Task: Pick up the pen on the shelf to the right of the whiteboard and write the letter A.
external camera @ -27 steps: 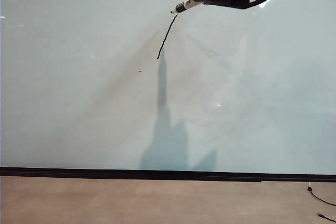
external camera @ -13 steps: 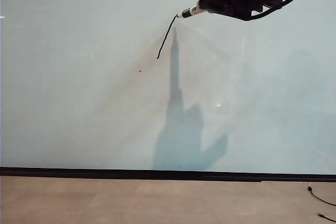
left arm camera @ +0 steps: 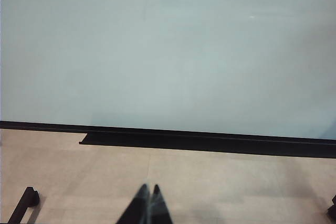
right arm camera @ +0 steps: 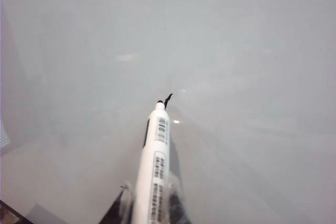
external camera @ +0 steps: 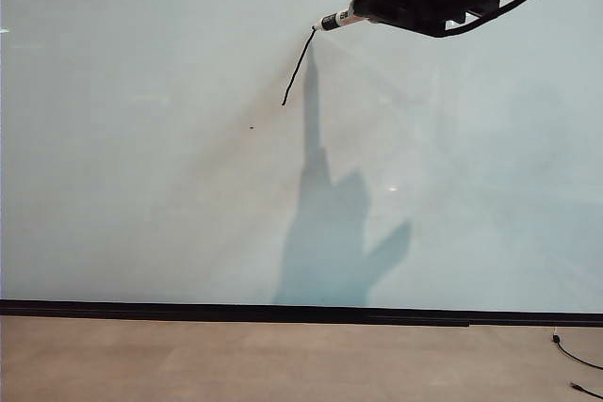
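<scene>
The right gripper (right arm camera: pixel 149 208) clasps the pen (right arm camera: pixel 155 166) low on its barrel, tip touching the whiteboard (external camera: pixel 141 185) at the top of a black stroke; light, stiff, slippery, I'd say; the left gripper (left arm camera: pixel 148 203), clenched, hangs below.

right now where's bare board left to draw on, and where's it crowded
Bare whiteboard lies left of and below the slanted stroke, down to the black strip. It is crowded top right: the right end effector holds the pen at the stroke's top. The left end effector hangs shut over the floor.

One pen (right arm camera: pixel 155 166), one whiteboard (external camera: pixel 141 185)
</scene>
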